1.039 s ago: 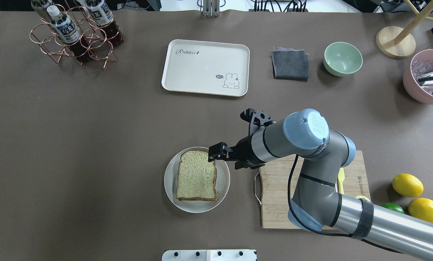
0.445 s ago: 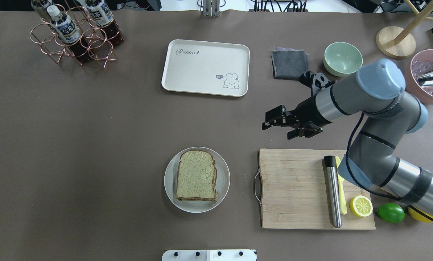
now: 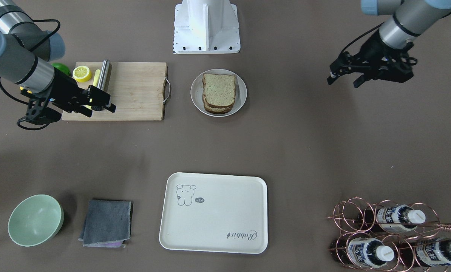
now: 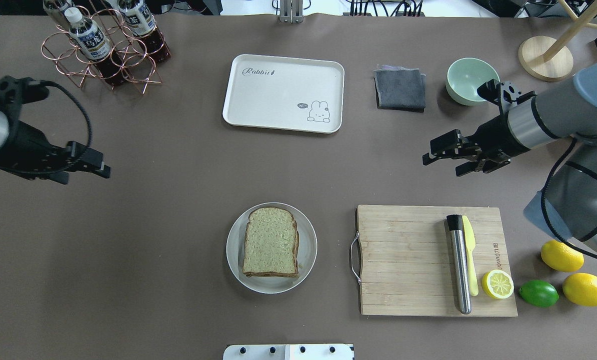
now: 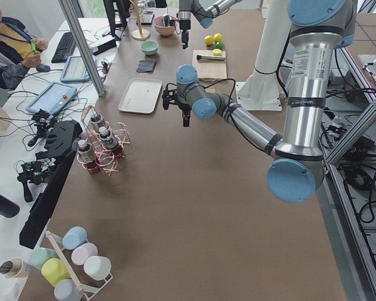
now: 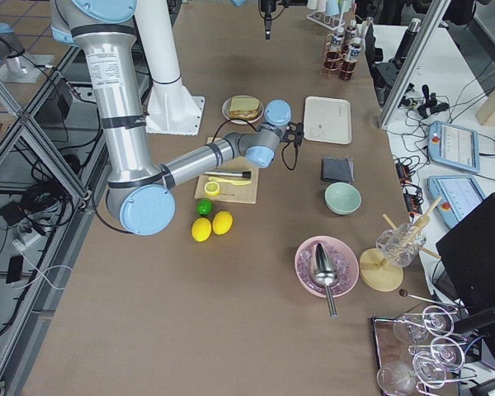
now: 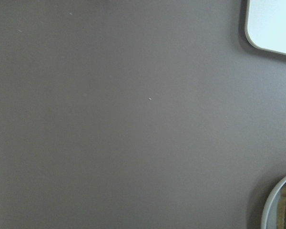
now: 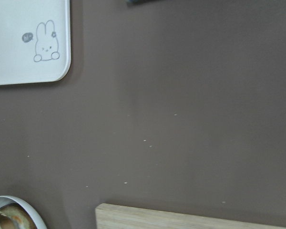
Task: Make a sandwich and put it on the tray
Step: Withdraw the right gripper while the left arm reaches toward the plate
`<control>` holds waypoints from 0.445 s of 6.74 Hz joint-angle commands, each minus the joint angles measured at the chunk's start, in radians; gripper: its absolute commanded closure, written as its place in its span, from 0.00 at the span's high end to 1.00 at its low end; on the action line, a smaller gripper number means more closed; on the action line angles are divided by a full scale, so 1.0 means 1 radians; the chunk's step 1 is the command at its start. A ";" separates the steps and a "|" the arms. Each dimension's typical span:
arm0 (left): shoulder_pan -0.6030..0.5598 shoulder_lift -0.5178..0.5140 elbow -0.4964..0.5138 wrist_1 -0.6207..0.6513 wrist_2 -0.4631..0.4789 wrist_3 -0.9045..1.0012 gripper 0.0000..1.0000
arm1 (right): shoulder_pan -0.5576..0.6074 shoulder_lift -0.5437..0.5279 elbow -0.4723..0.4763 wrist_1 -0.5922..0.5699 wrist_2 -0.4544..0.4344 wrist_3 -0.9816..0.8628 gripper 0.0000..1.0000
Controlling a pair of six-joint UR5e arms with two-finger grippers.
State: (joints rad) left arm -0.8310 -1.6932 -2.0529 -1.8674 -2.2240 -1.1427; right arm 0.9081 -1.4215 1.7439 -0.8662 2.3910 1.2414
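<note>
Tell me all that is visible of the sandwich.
The sandwich is a flat stack of square-ish bread slices, pale speckled crumb, brown crust. It lies on the round white plate, touching nothing else. The front-facing view shows layered crust edges; any filling is hidden. The wooden cutting board stands beside it, apart; it is not yet on the tray.

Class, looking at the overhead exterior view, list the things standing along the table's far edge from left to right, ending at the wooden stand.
Copper wire rack of bottles → cream rectangular tray → folded grey cloth → pale green bowl → round wooden stand base.
</note>
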 commanded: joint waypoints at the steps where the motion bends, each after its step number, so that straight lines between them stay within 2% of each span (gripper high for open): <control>1: 0.226 -0.159 0.075 -0.001 0.181 -0.188 0.97 | 0.067 -0.116 -0.003 -0.001 0.014 -0.158 1.00; 3: 0.378 -0.212 0.153 -0.007 0.323 -0.204 0.93 | 0.167 -0.261 -0.001 -0.002 0.023 -0.401 1.00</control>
State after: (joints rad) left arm -0.5296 -1.8775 -1.9450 -1.8706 -1.9706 -1.3300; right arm 1.0309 -1.6139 1.7426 -0.8678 2.4106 0.9506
